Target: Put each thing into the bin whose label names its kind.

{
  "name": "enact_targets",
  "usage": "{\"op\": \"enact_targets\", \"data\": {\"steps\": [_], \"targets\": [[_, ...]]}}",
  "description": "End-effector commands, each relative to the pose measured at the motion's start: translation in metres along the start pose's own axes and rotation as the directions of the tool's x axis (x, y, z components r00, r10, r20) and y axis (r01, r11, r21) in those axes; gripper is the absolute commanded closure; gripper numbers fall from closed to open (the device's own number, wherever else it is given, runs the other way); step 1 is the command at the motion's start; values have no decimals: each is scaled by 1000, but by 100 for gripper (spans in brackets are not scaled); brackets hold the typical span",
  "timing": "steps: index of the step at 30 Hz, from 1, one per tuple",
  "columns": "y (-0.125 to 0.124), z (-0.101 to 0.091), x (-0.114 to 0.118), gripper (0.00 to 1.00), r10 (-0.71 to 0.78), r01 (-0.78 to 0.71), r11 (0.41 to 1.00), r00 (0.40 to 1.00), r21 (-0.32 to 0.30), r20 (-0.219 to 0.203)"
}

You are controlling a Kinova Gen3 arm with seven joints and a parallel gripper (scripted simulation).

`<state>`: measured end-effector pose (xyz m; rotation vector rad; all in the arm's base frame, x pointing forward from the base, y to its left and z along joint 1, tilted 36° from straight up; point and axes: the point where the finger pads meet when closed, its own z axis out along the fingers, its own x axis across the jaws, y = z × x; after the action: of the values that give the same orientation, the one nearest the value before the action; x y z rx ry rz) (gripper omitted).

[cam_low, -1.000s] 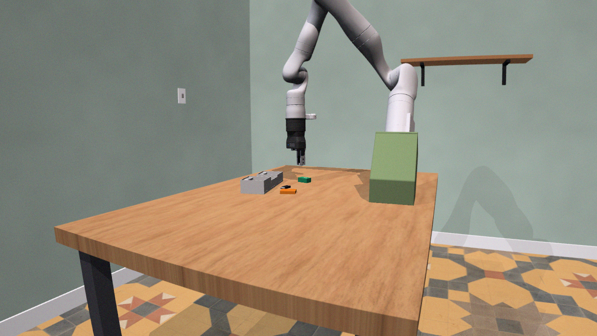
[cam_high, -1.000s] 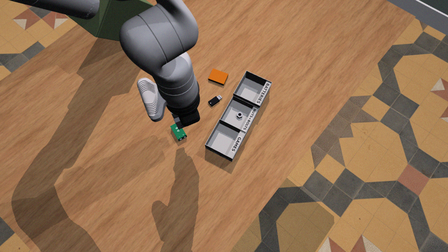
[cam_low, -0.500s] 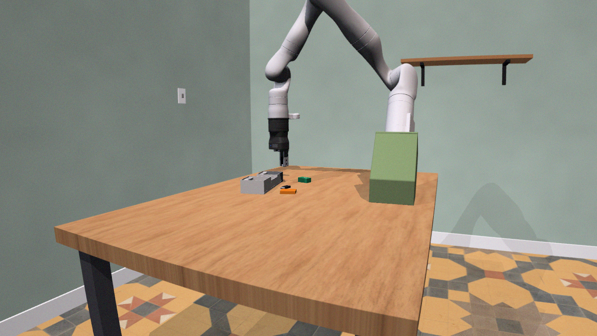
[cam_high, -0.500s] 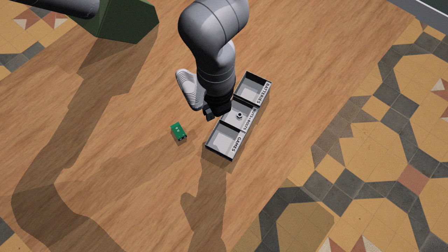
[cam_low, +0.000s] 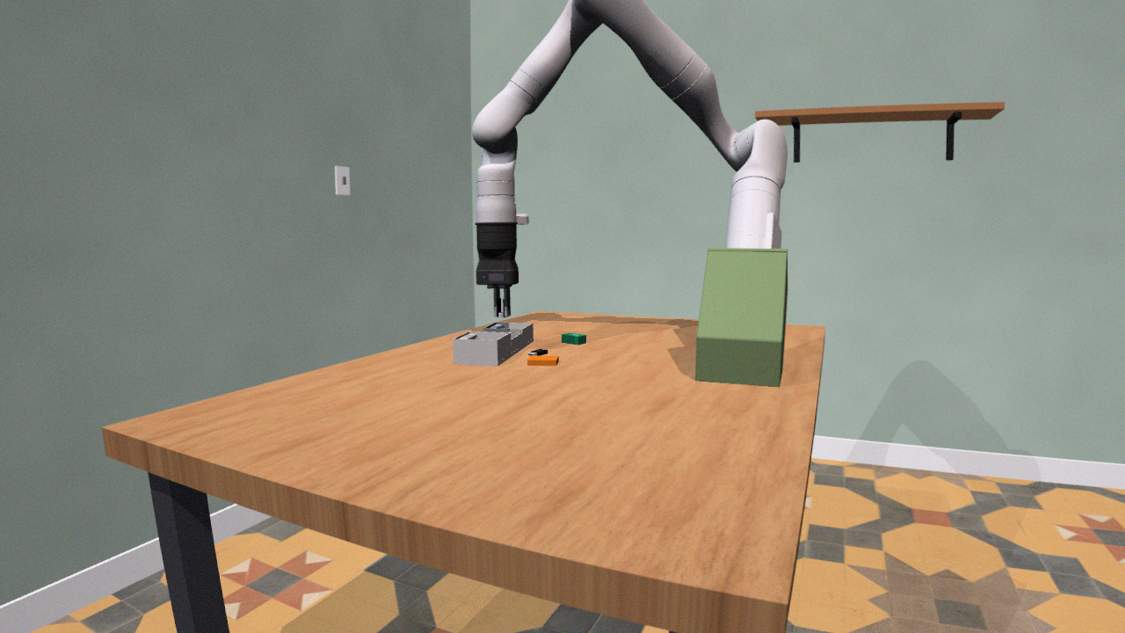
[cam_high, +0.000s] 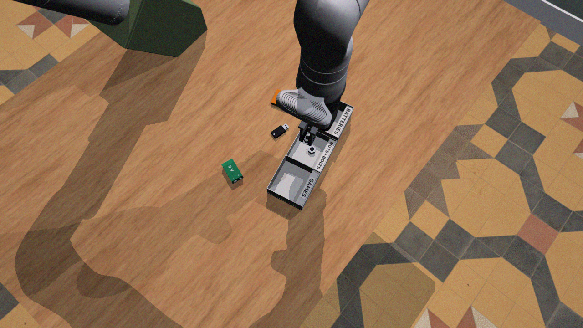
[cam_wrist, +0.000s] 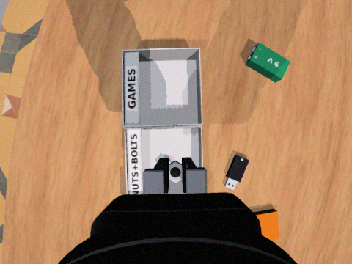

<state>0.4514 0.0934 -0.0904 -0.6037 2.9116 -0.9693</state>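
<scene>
Gripper (cam_high: 306, 139) (cam_low: 502, 313) (cam_wrist: 175, 169) fingers clamped on a hex nut (cam_high: 307, 139) (cam_wrist: 176, 180), apparently by opposite sides, bore facing the wrist camera. Held above the NUTS+BOLTS bin (cam_high: 297, 154) (cam_low: 515, 339) (cam_wrist: 170, 141), presumably for release there; another nut (cam_high: 311, 151) lies inside. The 9 V battery (cam_high: 232, 171) (cam_low: 573, 338) (cam_wrist: 268, 62) lies on the table, due for BATTERIES. USB stick (cam_high: 279, 130) (cam_low: 538, 352) (cam_wrist: 237, 168) on the table: no label fits, so its place there seems right. Risk: nut striking nut and bouncing.

1. In the top view, the gripper (cam_high: 307, 140) (cam_low: 502, 313) (cam_wrist: 175, 169) is now farther right, over the NUTS+BOLTS bin (cam_high: 296, 156) (cam_low: 517, 339) (cam_wrist: 170, 143). One second ago, it was by the green battery (cam_high: 232, 170) (cam_low: 573, 338) (cam_wrist: 268, 62).
2. The gripper is turned a new way, so both fingers show side by side in the outside view.
3. From the top, a nut (cam_high: 307, 137) (cam_wrist: 175, 180) now shows between the fingers.
4. The black USB stick (cam_high: 279, 130) (cam_low: 537, 352) (cam_wrist: 236, 169), hidden from above half a second ago, shows again.
5. The arm (cam_high: 326, 53) (cam_low: 542, 70) (cam_wrist: 176, 227) now hides part of the BATTERIES bin (cam_high: 346, 105) (cam_low: 480, 348) from above.
</scene>
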Motion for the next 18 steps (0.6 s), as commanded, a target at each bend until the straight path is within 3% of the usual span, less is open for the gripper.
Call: {"op": "enact_targets", "data": {"steps": [1,18], "targets": [[2,2,-7,66,-7,7,1000,1000,0,3],[1,2,-5,66,-7,7,1000,1000,0,3]]}}
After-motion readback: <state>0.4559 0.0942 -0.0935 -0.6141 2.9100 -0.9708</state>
